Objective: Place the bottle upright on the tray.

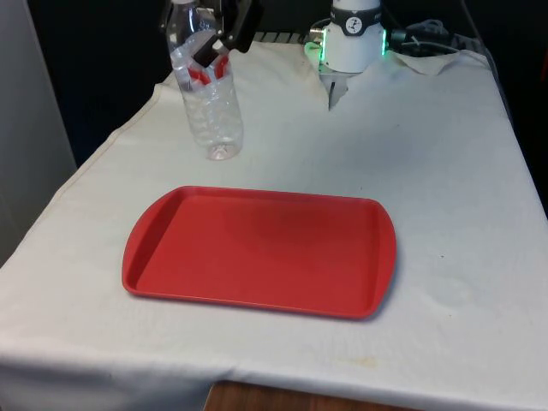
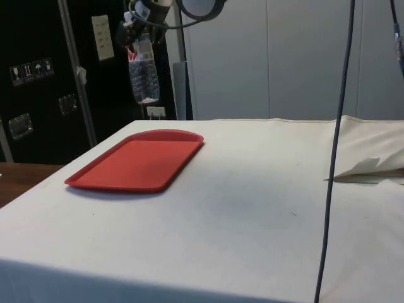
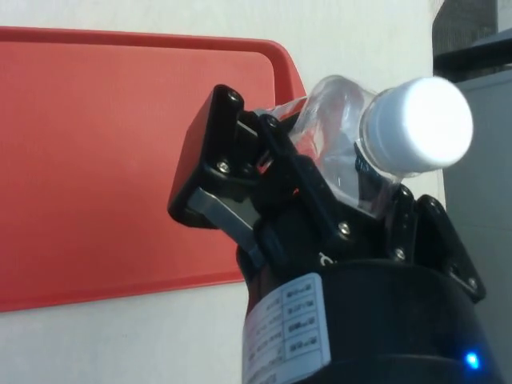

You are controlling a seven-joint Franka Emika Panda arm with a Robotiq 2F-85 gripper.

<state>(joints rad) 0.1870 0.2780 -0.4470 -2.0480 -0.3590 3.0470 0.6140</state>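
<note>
A clear plastic bottle (image 1: 210,107) with a red label and white cap (image 3: 416,128) hangs in the air, roughly upright. My gripper (image 1: 216,43) is shut on its upper part near the label. It is well above the table, by the tray's end toward the front view's left. In the side view the bottle (image 2: 144,72) hangs from the gripper (image 2: 140,28) above the tray's far end. The red tray (image 1: 257,253) lies flat and bare on the white cloth. In the wrist view the tray (image 3: 104,152) spreads out below the fingers (image 3: 216,212).
The white cloth (image 1: 445,171) covers the table. A black cable (image 2: 338,126) hangs down in the side view's foreground. A crumpled fold of cloth (image 2: 369,167) lies at the side view's right.
</note>
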